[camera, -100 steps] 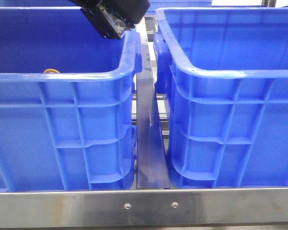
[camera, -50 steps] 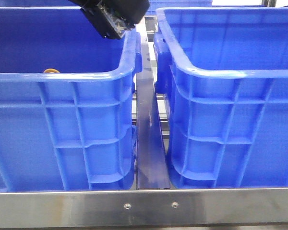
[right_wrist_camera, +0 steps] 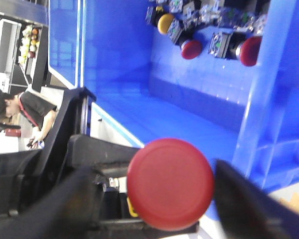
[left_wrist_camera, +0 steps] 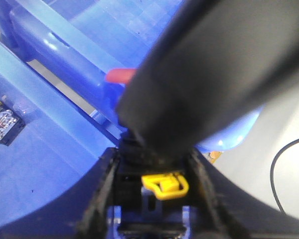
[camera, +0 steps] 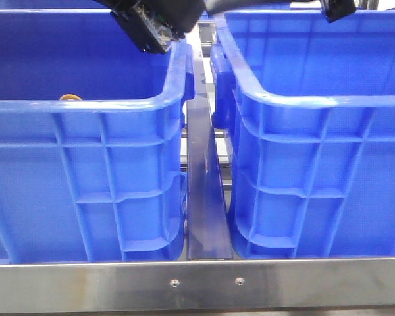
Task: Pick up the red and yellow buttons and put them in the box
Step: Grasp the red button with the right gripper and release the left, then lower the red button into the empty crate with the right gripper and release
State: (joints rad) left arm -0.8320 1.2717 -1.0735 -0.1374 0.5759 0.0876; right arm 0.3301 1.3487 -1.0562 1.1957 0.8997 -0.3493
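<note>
- The right gripper (right_wrist_camera: 154,199) has its jaws clenched on a round red push button with a flat-looking domed cap (right_wrist_camera: 170,184). The cap faces the camera, so its long axis points up along the jaws.
- Past that button, the right wrist view looks into a big blue plastic box with ribbed walls (right_wrist_camera: 199,119). More buttons lie on its floor — two dark red ones (right_wrist_camera: 192,49) and a yellow one (right_wrist_camera: 165,23) among them. The held button looks to be over this box, but I think the next move is to carry it over the other box.
- The left gripper (left_wrist_camera: 154,199) is blocked by a dark arm part, so I cannot tell if its jaws grip anything. A small yellow piece (left_wrist_camera: 165,185) shows between them — it may just be part of the gripper.
- The front view shows two blue boxes side by side and only bits of both arms at the top, with part of the held button.
</note>
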